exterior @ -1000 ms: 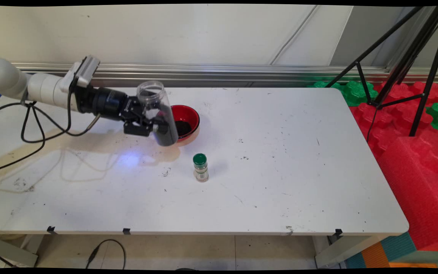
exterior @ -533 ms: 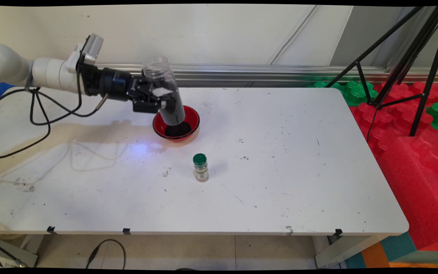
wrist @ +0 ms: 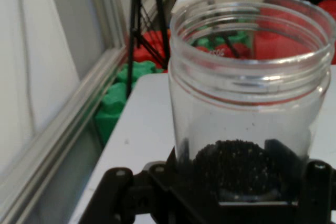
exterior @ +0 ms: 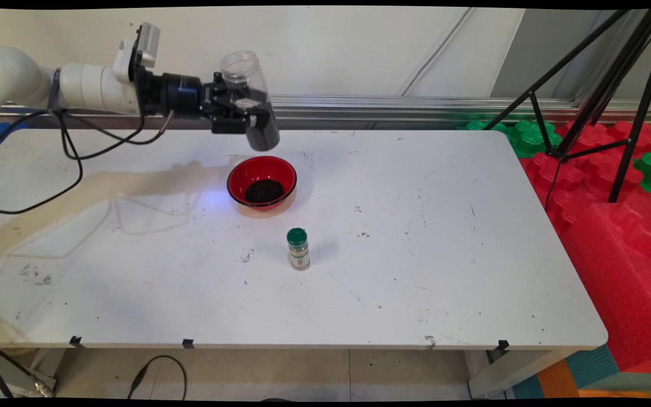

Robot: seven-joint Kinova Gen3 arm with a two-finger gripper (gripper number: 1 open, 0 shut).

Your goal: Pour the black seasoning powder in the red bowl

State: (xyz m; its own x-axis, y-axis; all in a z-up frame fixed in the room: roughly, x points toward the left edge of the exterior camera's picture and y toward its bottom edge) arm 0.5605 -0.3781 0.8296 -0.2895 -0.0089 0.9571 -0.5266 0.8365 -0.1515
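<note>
- The end effector (exterior: 244,111) is way up over the back edge of the tabletop (exterior: 416,237), left of centre, arm reaching in sideways, clamped around a clear plastic jar (exterior: 248,99).
- That jar's got no lid, mouth up, tipped a bit, with dark granules settled in the bottom (wrist: 233,166). It's off the surface, hanging at about 12 o'clock from the red bowl (exterior: 261,182).
- The bowl sits on the tabletop with a dark pile of the same-looking stuff inside.
- At roughly 5 o'clock from the bowl, near but not touching, a little spice bottle (exterior: 298,249) with a green cap stands upright.
</note>
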